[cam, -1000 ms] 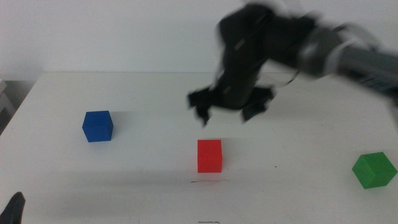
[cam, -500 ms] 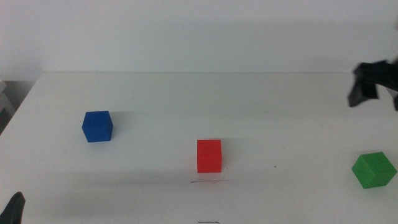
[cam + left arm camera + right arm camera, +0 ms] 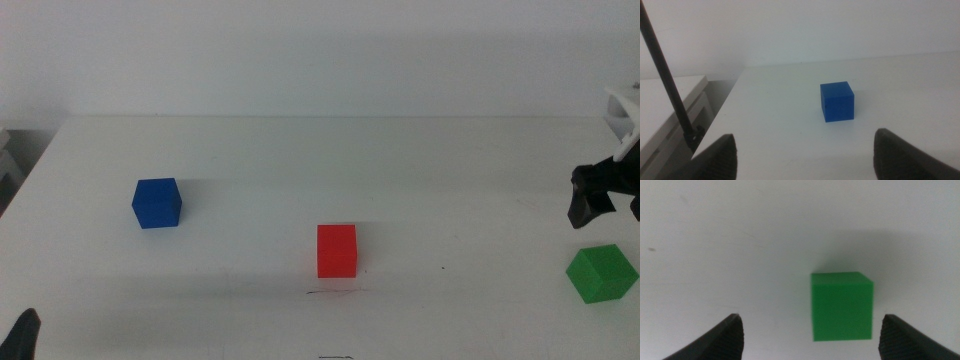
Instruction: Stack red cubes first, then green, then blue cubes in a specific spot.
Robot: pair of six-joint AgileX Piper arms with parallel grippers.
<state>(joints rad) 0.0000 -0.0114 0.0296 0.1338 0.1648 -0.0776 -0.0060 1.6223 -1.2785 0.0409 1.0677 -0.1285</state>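
The red cube (image 3: pixel 337 250) stands at the table's middle, just behind a short thin dark line (image 3: pixel 330 293) that marks the spot. The blue cube (image 3: pixel 157 203) sits far left, and the left wrist view shows it (image 3: pixel 837 101) some way ahead of my open left gripper (image 3: pixel 806 139). That gripper (image 3: pixel 25 335) waits at the bottom left corner. At the far right lies the green cube (image 3: pixel 601 273). My right gripper (image 3: pixel 612 205) hovers open just behind and above it. In the right wrist view the green cube (image 3: pixel 842 306) lies between the spread jaws, nearer one of them.
A second short dark line (image 3: pixel 335 356) shows at the table's front edge. In the left wrist view a thin dark rod (image 3: pixel 665 75) and a lower white surface (image 3: pixel 670 100) stand beyond the table's left edge.
My right arm has swung from above the red cube to the right edge, near the green cube. No cube has moved, and the left gripper has stayed put.
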